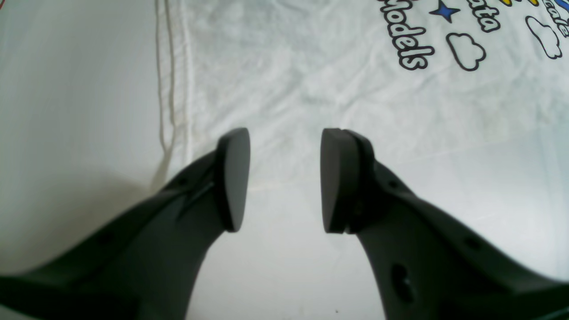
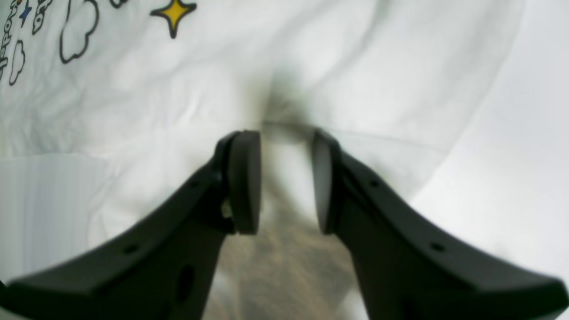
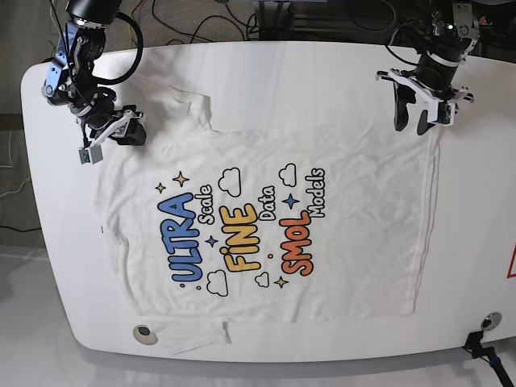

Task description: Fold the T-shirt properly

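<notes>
The white T-shirt [image 3: 339, 266] lies spread flat on the table, print up, with blue "ULTRA", yellow "FINE" and orange "SMOL". My left gripper [image 3: 410, 121] hovers over its far right hem corner. In the left wrist view this gripper [image 1: 284, 182] stands open above the shirt's [image 1: 289, 66] corner, with nothing between the pads. My right gripper [image 3: 129, 133] is at the shirt's far left sleeve. In the right wrist view it [image 2: 284, 182] is part open and empty above the white cloth [image 2: 355, 66], and a crease runs up from the fingertips.
The white table [image 3: 266, 72] has rounded corners, and cables hang behind its far edge. A small round grey disc [image 3: 143, 331] sits near the front left edge. A black clamp [image 3: 484, 343] is at the front right corner. The near sleeve [image 3: 193, 339] lies folded at the front edge.
</notes>
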